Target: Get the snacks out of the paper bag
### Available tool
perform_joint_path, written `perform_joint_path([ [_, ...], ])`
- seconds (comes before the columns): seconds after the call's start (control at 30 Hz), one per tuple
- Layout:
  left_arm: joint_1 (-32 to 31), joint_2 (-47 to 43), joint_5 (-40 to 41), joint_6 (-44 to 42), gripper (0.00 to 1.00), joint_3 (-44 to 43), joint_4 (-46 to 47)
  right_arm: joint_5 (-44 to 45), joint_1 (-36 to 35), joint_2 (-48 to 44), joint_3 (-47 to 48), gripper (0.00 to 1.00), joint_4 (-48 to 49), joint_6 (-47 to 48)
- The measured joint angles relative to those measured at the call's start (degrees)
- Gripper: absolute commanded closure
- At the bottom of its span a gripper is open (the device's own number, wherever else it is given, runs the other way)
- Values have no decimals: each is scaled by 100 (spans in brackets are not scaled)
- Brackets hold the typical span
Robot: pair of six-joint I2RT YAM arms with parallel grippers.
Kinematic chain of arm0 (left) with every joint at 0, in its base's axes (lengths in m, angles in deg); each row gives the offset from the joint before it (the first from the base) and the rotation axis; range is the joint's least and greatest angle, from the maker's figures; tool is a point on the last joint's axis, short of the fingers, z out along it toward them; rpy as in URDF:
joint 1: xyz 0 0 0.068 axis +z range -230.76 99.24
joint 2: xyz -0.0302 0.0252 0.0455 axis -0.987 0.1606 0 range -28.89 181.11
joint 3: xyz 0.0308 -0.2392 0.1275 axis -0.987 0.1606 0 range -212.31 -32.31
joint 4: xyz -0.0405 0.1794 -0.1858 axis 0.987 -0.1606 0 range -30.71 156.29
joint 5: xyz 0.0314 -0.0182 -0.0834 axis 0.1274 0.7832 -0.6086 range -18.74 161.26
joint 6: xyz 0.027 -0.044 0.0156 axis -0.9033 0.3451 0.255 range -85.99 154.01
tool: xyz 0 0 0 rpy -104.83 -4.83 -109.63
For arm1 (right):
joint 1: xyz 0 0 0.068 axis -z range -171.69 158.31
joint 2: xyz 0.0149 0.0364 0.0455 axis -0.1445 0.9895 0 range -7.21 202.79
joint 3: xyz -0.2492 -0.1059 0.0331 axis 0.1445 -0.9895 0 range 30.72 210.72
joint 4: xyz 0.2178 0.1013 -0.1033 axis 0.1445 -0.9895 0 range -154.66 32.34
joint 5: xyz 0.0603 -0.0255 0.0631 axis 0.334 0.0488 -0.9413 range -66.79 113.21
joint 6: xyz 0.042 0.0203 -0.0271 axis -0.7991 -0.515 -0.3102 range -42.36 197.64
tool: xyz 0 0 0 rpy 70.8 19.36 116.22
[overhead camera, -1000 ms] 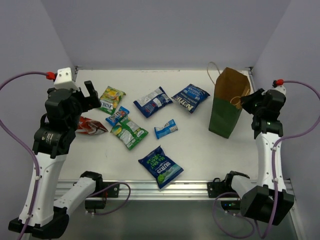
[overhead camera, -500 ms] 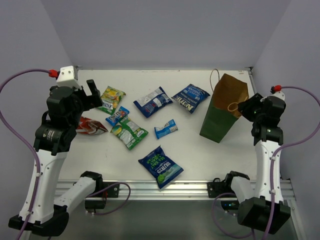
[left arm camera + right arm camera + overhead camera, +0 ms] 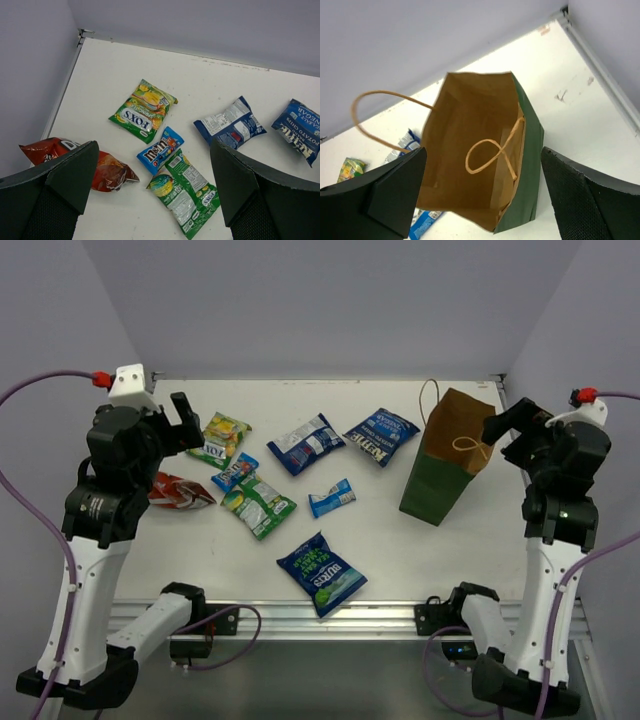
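The dark green paper bag point(image 3: 436, 476) stands at the right of the table, leaning right, and its brown inside point(image 3: 470, 150) shows no packet. One cord handle point(image 3: 492, 152) droops into the mouth. My right gripper point(image 3: 512, 428) hangs open above and right of the bag point(image 3: 530, 150), touching nothing. The snacks lie on the table: a yellow-green packet point(image 3: 144, 111), a red-orange one point(image 3: 107, 170), a small blue one point(image 3: 161, 150), a green-white one point(image 3: 185, 192), dark blue bags point(image 3: 306, 443) point(image 3: 381, 435) point(image 3: 321, 573) and a small blue bar point(image 3: 331, 497). My left gripper point(image 3: 180, 425) hovers open over the left packets.
Grey walls close the table at the back and on both sides. A metal rail point(image 3: 330, 615) runs along the near edge between the arm bases. The bag's other handle point(image 3: 370, 117) loops out over the table behind it.
My right gripper has opened, let go of the bag's rim and drawn back up to the right. The bag shifted to the left at its base and now stands free. The left arm barely moved.
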Motion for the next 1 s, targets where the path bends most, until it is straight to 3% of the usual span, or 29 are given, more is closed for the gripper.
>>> perform_joint_path([
  [0.27, -37, 142, 9, -227, 0, -1185, -98, 732, -844, -422, 1810, 1, -431, 470],
  [0.6, -118, -348, 420, -439, 0, -2076, -94, 1268, -1891, -1285, 2949, 1, 155, 1132],
  [1.0, -341, -409, 960, -542, 0, -2286, -92, 1327, -2168, -1604, 2933, 1, 686, 1781],
])
